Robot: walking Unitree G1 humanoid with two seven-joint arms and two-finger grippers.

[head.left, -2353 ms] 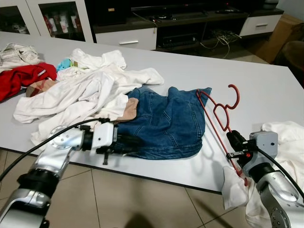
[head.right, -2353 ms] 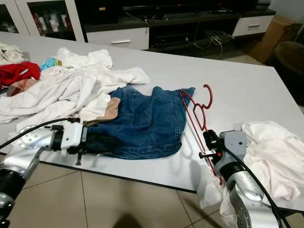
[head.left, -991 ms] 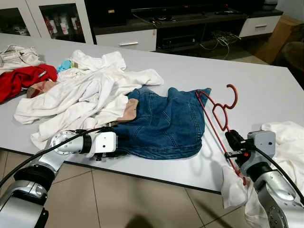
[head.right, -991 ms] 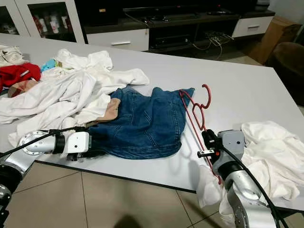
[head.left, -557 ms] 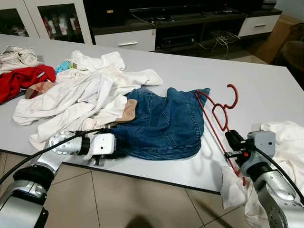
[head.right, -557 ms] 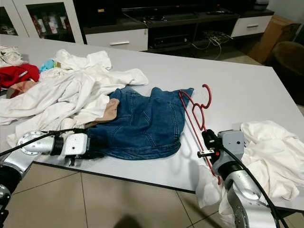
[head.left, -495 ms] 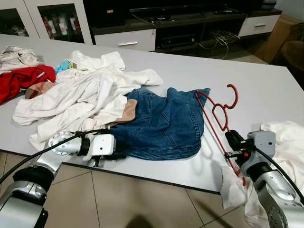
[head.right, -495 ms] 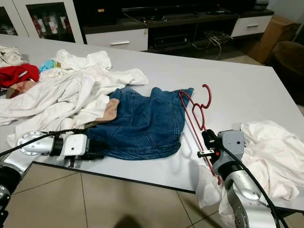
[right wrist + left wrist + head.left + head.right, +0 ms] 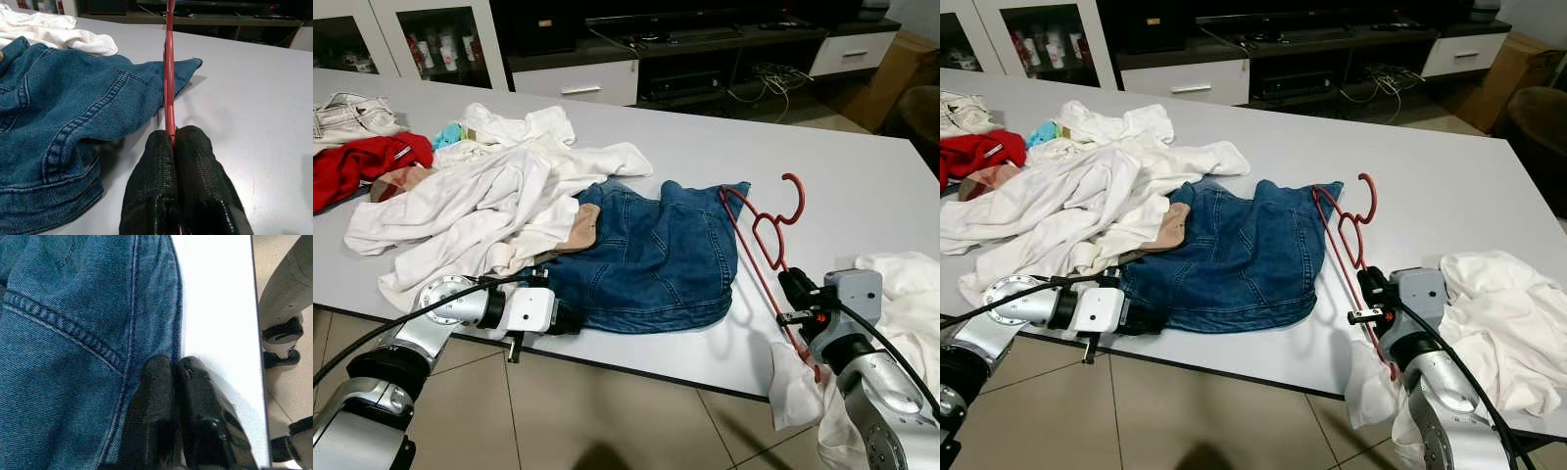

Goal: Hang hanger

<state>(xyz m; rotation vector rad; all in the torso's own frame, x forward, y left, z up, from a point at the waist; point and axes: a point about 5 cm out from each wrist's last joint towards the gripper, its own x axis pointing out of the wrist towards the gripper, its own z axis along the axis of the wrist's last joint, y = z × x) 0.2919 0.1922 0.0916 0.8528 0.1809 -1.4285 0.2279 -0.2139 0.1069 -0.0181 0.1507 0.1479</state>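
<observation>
Right end effector (image 9: pixel 173 142) is clamped on the red hanger (image 9: pixel 766 235), ready to feed it in. Left end effector (image 9: pixel 173 374) looks closed and empty by the denim hem (image 9: pixel 146 333), just over the counter (image 9: pixel 862 166).

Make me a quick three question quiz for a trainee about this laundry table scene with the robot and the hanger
1. True or false: the right gripper is shut on the red hanger.
2. Which garment does the left gripper meet at the table edge?
A. red shirt
B. denim garment
C. white shirt
3. Fill in: the hanger's hook points ____ from the robot.

Key: 1 true; 2 B; 3 away.
</observation>
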